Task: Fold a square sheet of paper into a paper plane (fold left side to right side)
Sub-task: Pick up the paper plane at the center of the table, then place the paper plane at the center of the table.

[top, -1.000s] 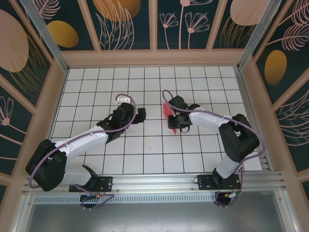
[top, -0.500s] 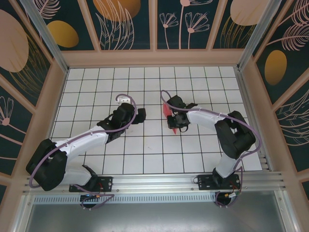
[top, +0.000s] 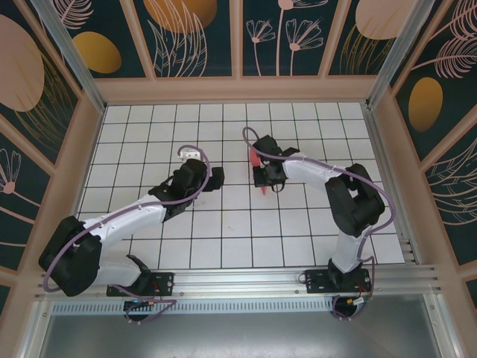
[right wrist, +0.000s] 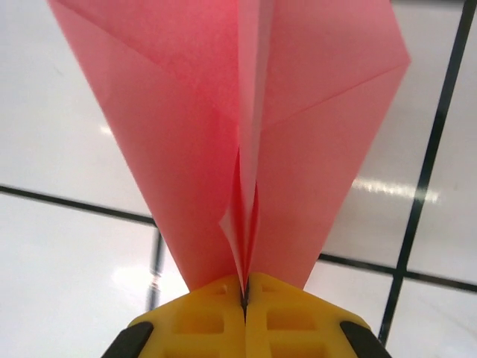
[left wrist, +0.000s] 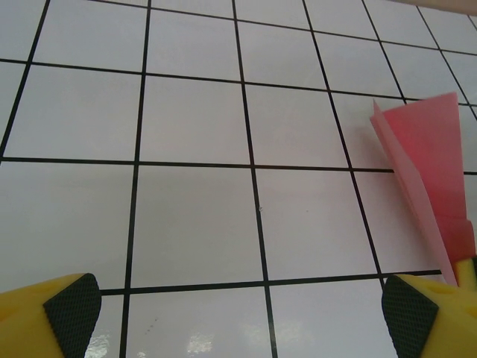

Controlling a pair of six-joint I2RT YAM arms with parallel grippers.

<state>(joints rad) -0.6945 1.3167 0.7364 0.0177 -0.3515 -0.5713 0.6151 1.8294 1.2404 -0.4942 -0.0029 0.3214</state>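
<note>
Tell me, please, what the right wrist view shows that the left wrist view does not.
Right wrist view: the right gripper shut on the paper plane at its central fold, with creased wings spreading above. Left wrist view: the left gripper wide open, holding nothing. Both: the paper plane and the white gridded table.
</note>
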